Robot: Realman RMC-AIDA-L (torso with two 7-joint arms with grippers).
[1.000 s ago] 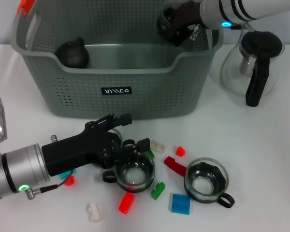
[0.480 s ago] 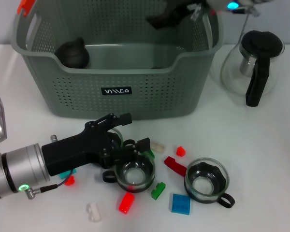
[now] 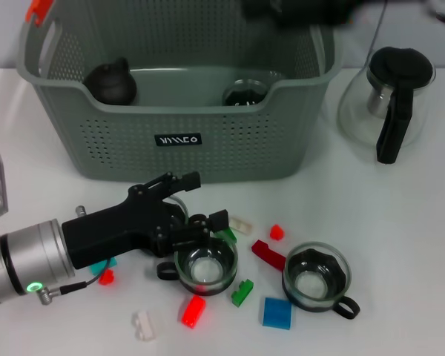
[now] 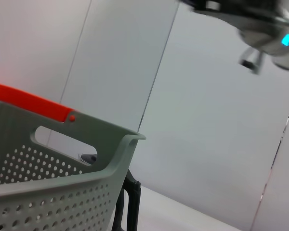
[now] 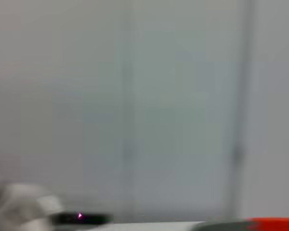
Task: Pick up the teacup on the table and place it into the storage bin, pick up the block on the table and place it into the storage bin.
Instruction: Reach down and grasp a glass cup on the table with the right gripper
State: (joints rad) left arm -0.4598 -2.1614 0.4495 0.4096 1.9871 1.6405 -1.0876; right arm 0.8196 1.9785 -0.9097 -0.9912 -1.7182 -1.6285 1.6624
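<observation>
While the left end effector hovers over a teacup, the storage bin holds another teacup.

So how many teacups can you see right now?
4: one teacup inside the storage bin, two on the table at the left gripper, one further right. Others may be hidden.

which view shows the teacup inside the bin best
The head view: the teacup lies inside the storage bin, seen from above near its right side. The left wrist view shows only the bin's outer wall and rim, not the cup. The right wrist view shows neither clearly.
</observation>
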